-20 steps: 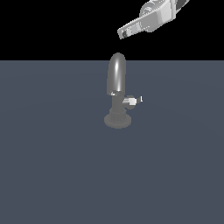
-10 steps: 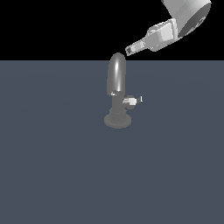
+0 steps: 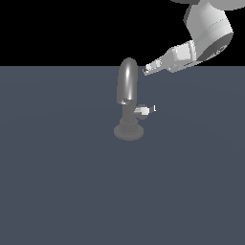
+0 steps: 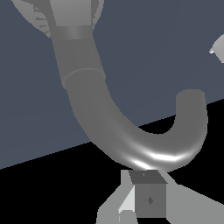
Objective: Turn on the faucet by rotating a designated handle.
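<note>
The faucet (image 3: 128, 95) is a glossy grey tap with a tall arched spout on a round flared base, standing mid-scene on the dark floor. Its handle (image 3: 142, 110) is a short light-grey stub ending in a thin white bar, jutting from the column toward the exterior view's right. My gripper (image 3: 146, 71) hangs just beside the top of the arch on that same side, well above the handle, with its fingers together and nothing held. In the wrist view the curved spout (image 4: 100, 118) fills the frame right in front of the fingertips (image 4: 148, 199). A pale tip at the frame's edge may be the handle (image 4: 217, 46).
The white arm (image 3: 208, 28) slants down from the exterior view's upper right. The faucet stands on a flat blue-grey floor (image 3: 62, 182) that spreads around it on all sides, with a black background beyond its far edge.
The gripper has come down and slightly toward the exterior view's right, from high above the spout to beside the top of its arch. The faucet and handle have not moved.
</note>
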You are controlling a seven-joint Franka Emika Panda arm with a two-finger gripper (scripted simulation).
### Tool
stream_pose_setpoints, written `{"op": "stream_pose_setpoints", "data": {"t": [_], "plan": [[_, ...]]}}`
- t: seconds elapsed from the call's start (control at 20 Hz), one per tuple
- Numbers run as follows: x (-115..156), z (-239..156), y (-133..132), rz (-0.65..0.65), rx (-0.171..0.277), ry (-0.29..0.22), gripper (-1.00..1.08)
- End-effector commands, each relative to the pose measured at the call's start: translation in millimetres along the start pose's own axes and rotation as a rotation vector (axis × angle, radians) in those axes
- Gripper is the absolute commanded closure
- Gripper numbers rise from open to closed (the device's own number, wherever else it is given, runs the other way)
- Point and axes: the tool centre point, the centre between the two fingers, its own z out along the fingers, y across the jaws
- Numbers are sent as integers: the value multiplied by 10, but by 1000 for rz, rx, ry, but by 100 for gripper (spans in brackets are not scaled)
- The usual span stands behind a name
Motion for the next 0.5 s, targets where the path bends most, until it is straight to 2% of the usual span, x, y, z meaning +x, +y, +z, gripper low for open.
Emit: {"op": "stream_pose_setpoints", "data": {"t": [0.0, 0.45], "plan": [[112, -16, -33, 33, 16, -35, 108], [596, -33, -116, 167, 84, -177, 108]]}}
